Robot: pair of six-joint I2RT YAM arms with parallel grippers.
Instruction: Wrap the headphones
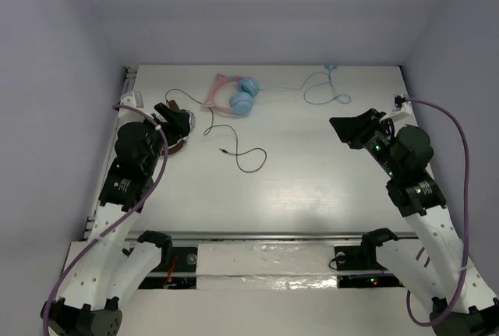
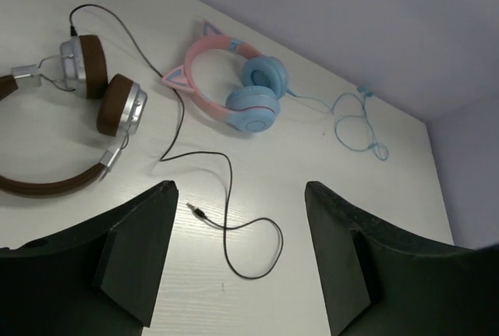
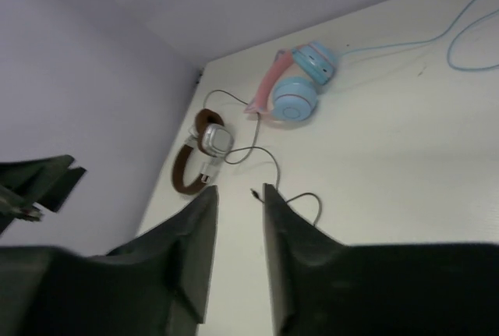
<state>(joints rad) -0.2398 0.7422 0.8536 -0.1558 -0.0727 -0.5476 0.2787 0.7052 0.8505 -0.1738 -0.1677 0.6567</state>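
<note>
The left gripper [image 2: 240, 192] is hanging with its fingers wide apart, likely getting ready to grab. The headphones [image 2: 117, 110] are lying flat ahead of it, to its left, their black cable [image 2: 180, 114] trailing loose. The right gripper [image 3: 239, 192] is hovering well apart from them, fingers a little apart.

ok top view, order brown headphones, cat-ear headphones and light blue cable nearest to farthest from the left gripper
1. brown headphones, partly under the left gripper
2. cat-ear headphones, back and right
3. light blue cable, farthest right, near the back
</note>
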